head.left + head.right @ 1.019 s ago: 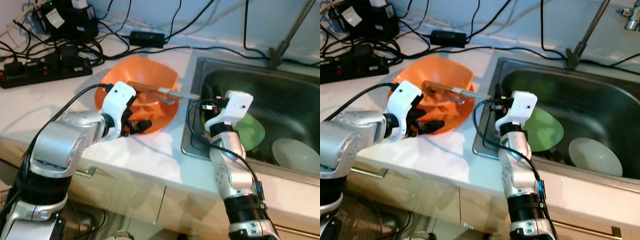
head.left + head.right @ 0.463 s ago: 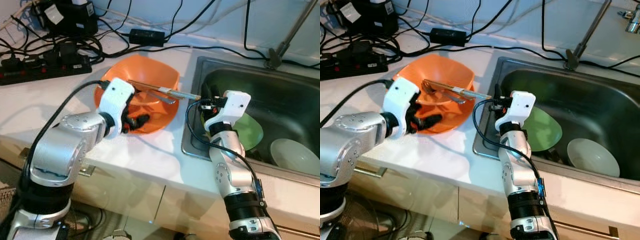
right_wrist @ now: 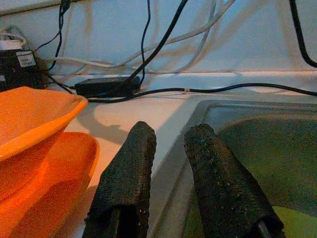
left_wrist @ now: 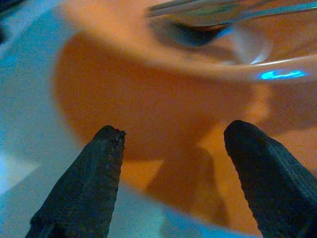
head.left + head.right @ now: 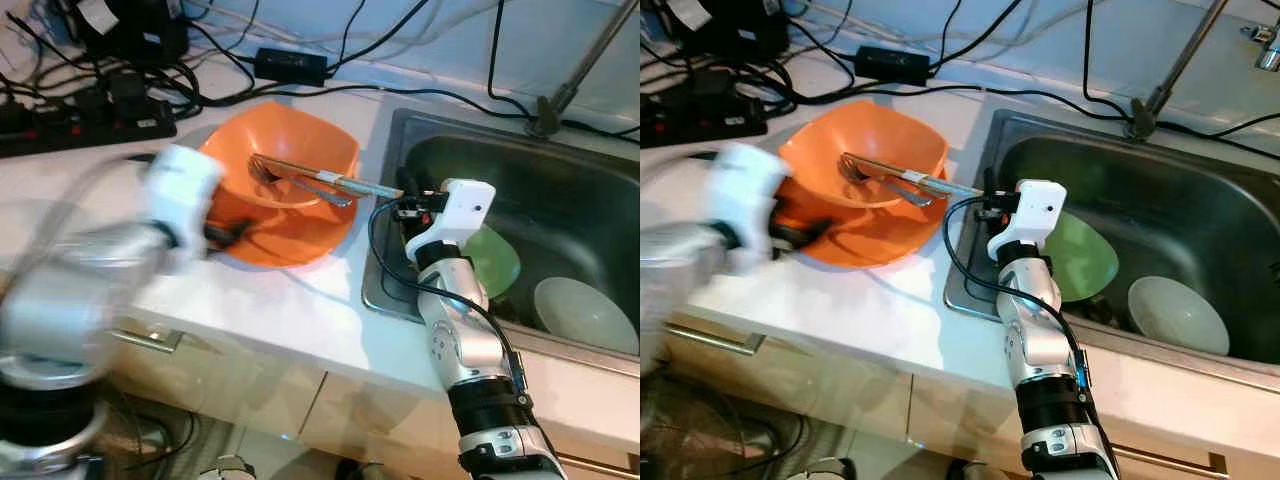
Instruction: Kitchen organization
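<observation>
Head views: left gripper [image 5: 232,233] blurring at 9 o'clock of orange bowl [image 5: 290,170] stacked on an orange plate [image 5: 855,235]; cutlery [image 5: 310,180] lying across. Left wrist: fingers [image 4: 81,193] spreading wide, empty, facing bowl. Right wrist: right gripper [image 3: 166,163] idling nearly closed, empty, over sink rim [image 3: 173,144]. Likely next: closing on the rim.

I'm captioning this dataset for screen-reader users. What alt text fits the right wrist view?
The right pincer, its two black fingers close together and holding nothing, hovers over the sink's edge. Stacked orange bowls sit on the white counter beside it, with black cables along the wall behind.
</observation>
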`<state>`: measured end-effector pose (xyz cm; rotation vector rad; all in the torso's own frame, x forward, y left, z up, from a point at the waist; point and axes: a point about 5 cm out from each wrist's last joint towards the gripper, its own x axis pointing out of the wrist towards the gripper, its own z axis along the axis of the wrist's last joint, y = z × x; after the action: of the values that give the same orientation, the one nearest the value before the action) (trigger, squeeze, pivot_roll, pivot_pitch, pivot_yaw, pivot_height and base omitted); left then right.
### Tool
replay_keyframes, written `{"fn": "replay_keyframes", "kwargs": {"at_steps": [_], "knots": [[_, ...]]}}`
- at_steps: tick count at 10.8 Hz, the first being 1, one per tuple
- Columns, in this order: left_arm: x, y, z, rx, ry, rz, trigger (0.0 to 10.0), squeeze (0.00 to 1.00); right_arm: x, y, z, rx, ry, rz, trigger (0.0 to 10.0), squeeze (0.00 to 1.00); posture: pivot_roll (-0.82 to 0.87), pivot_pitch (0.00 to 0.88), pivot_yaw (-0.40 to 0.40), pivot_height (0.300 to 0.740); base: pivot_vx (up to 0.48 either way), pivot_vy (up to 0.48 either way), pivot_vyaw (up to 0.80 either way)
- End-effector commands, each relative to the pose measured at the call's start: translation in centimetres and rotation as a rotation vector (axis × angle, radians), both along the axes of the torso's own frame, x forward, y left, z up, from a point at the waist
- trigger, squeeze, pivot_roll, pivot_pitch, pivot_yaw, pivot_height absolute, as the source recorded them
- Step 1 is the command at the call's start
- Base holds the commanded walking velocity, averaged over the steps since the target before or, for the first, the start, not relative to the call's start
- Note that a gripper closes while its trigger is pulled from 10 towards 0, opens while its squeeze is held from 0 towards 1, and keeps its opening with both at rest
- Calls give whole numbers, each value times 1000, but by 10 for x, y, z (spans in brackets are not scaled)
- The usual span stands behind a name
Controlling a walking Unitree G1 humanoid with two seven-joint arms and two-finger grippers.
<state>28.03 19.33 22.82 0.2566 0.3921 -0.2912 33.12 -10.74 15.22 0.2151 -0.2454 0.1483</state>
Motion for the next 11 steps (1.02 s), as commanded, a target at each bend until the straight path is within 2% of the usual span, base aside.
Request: {"fn": "replay_keyframes", "kwargs": {"at_steps": [1, 2, 3, 4, 5, 6, 7, 9, 10, 11], "knots": [[-2, 6, 4, 8, -30, 31, 10000, 0, 0, -2, -9, 7, 39, 0, 10000, 0, 185, 109, -118, 740, 0, 0, 0], [-2, 24, 9, 24, -75, 110, 10000, 0, 1, -2, -10, 5, 41, 6, 10000, 0, 189, 107, -124, 740, 0, 0, 0], [-3, 28, 9, 30, -76, 127, 10000, 0, 1, -2, -10, 5, 41, 7, 10000, 0, 189, 107, -126, 740, 0, 0, 0], [-5, 40, 10, 53, -90, 179, 10000, 0, 1, -2, -10, 4, 40, 9, 10000, 0, 182, 103, -125, 740, 0, 0, 0], [-2, 61, 22, 157, -221, 328, 10000, 0, 2, -4, -10, 1, 38, 5, 10000, 0, 181, 101, -122, 740, 0, 0, 0], [-2, 66, 31, 242, -328, 396, 10000, 0, 2, -5, -10, 1, 36, 1, 10000, 0, 178, 97, -119, 740, 0, 0, 0], [1, 66, 38, 256, -471, 445, 10000, 0, 2, -6, -9, 0, 33, -5, 10000, 0, 169, 89, -115, 740, 0, 0, 0], [12, 40, 51, 210, -653, 399, 10000, 0, 2, -12, -7, -6, 22, -33, 10000, 0, 152, 73, -108, 740, 0, 0, 0], [17, 20, 51, 156, -709, 323, 10000, 0, 2, -16, -7, -9, 23, -51, 10000, 0, 146, 65, -107, 740, 0, 0, 0], [23, -14, 50, 115, -754, 160, 10000, 0, 3, -21, -5, -15, 15, -65, 10000, 0, 137, 57, -108, 740, 0, 0, 0]]}}
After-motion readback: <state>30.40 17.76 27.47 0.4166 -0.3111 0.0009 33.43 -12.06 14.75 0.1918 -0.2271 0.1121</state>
